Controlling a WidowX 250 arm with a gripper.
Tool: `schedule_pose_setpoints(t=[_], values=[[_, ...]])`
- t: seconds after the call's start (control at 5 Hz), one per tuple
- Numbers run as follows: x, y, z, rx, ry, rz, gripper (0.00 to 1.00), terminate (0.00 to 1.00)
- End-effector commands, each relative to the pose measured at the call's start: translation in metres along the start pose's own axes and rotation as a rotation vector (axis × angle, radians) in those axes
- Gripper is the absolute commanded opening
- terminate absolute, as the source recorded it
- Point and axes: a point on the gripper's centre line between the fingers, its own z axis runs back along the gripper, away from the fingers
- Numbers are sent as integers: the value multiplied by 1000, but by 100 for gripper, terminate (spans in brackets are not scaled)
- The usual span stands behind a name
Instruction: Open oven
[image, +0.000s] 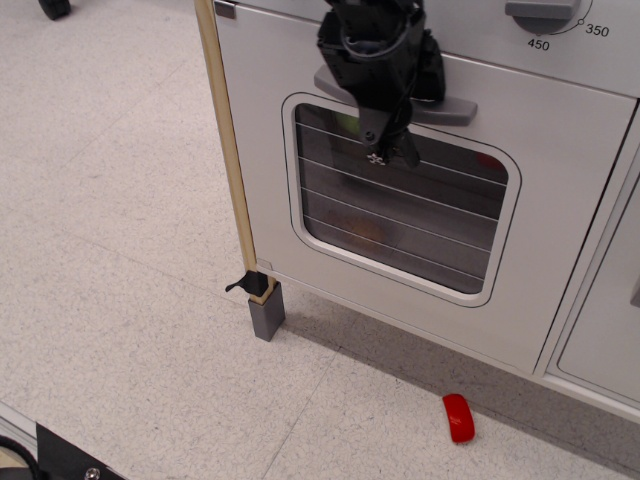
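Observation:
The light-grey oven door (560, 250) is closed, flush with the front. Its rounded clear window (430, 225) is crossed by thin lines, and dim coloured shapes show behind it. The grey bar handle (455, 108) runs across the top of the door, its middle hidden by my black gripper (388, 145). The gripper hangs in front of the handle's middle, with its fingers pointing down over the top of the window. The fingertips overlap from this angle, so I cannot tell whether they are open or shut.
A wooden post (228, 150) stands at the oven's left edge on a grey foot (267, 312). A small red object (459, 417) lies on the floor below the door. A temperature dial (545, 15) sits above, and a panelled cabinet door (610, 330) is at the right.

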Motion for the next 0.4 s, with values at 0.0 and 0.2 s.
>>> schedule_pose_setpoints(t=[0.0, 0.2], values=[[11, 8, 5, 4, 10, 23, 100, 0], [25, 16, 7, 27, 12, 53, 100, 0]])
